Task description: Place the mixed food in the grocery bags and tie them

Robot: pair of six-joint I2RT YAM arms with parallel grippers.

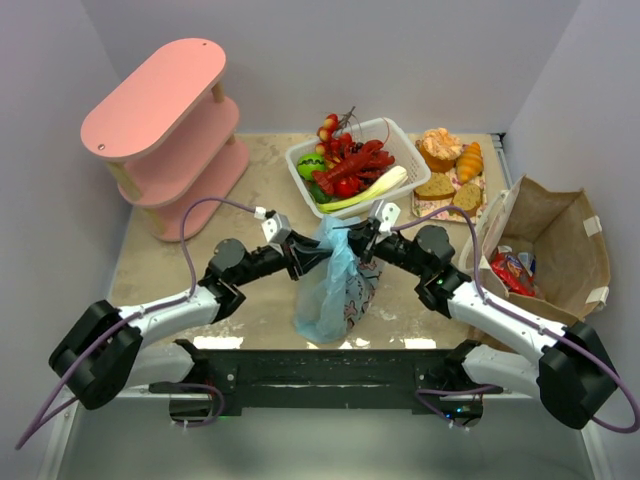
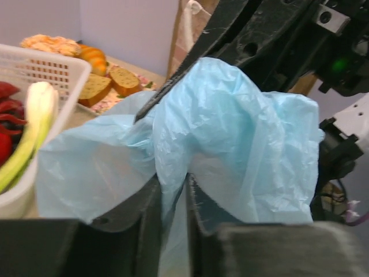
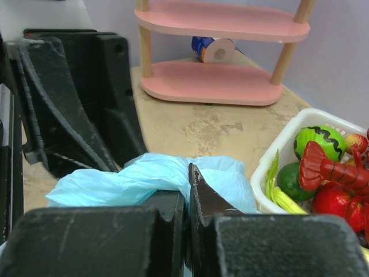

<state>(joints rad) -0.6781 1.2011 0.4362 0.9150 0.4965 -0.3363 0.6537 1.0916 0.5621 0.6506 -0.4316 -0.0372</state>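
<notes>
The light-blue plastic bag [image 1: 335, 285] stands at the table's middle front, its top gathered between both grippers. My left gripper [image 1: 305, 254] is shut on the bag's top from the left, plastic pinched between its fingers [image 2: 173, 190]. My right gripper [image 1: 358, 240] is shut on the bag's top from the right [image 3: 187, 184]. The brown paper bag [image 1: 550, 260] stands open at the right with red snack packets [image 1: 512, 270] inside. The red lobster [image 1: 355, 165] lies in the white basket [image 1: 400, 140] with other toy foods. A paper roll in blue-and-white wrapping [image 3: 210, 49] lies at the pink shelf.
A pink three-tier shelf [image 1: 170, 130] stands at the back left. Bread slices, a croissant and a muffin [image 1: 450, 170] lie on a mat at the back right, between the basket and the paper bag. Walls close in on left, back and right.
</notes>
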